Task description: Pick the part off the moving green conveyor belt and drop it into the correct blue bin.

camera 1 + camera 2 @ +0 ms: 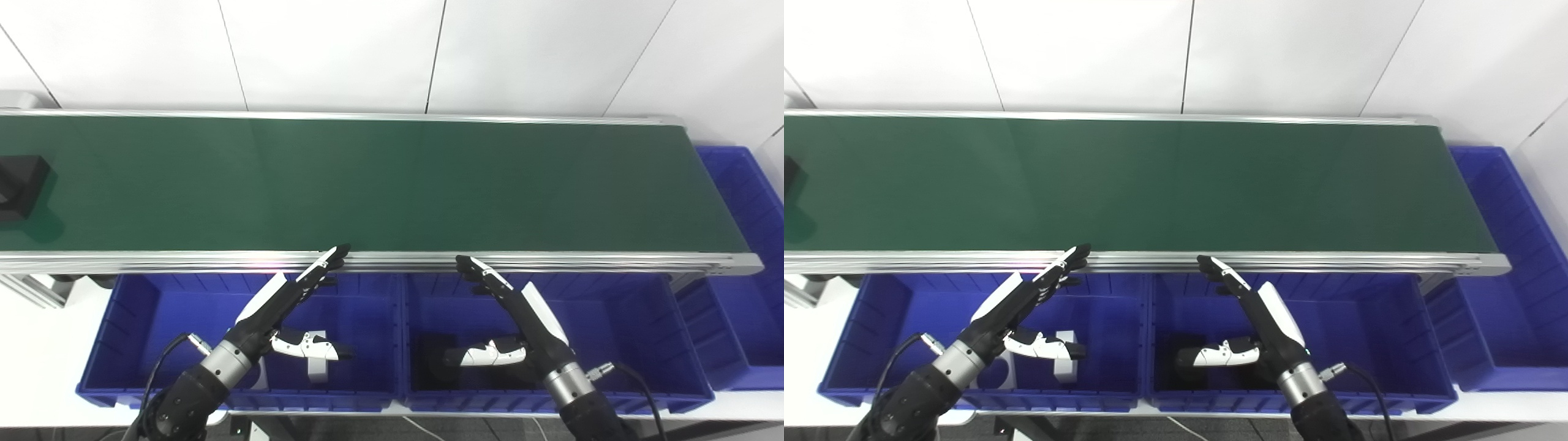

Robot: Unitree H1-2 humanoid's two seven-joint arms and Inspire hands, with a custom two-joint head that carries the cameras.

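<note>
White wall panels (331, 49) back a long dark green conveyor belt with aluminium side rails (367, 184), and deep blue plastic bins (612, 318) sit along its near edge and past its right end, likely so a lifted part need only be carried a short way to fall in. The robot's left hand (278, 300) and right hand (520, 306) hover over the bins, fingers stretched flat toward the rail, thumbs apart, holding nothing, apparently waiting. The part, a matte black blocky piece (21, 184), rides at the belt's far left, well apart from both hands.

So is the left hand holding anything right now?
No, the left hand is open: its fingers stretch out flat toward the conveyor rail, thumb spread, nothing between them.
</note>
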